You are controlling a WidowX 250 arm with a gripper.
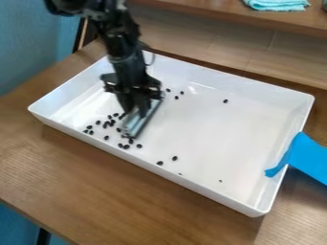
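Note:
The black gripper [139, 106] hangs down inside the left part of a white tray [217, 181], shut on a silvery, elongated tool [142, 119]. This tool slants from upper right to lower left, its lower end low over or on the tray floor; which of the two I cannot tell. Small black beans [106, 138] lie around that lower end, mostly to its left and just below. A few other beans [175, 158] are scattered to the right and farther back.
A blue strip [309, 158] lies over the tray's right wall. The tray's raised walls surround the gripper on the brown wooden table [89, 177]. Behind is a wooden ledge [211, 16] with a folded turquoise cloth [277, 4]. A blue wall stands at the left.

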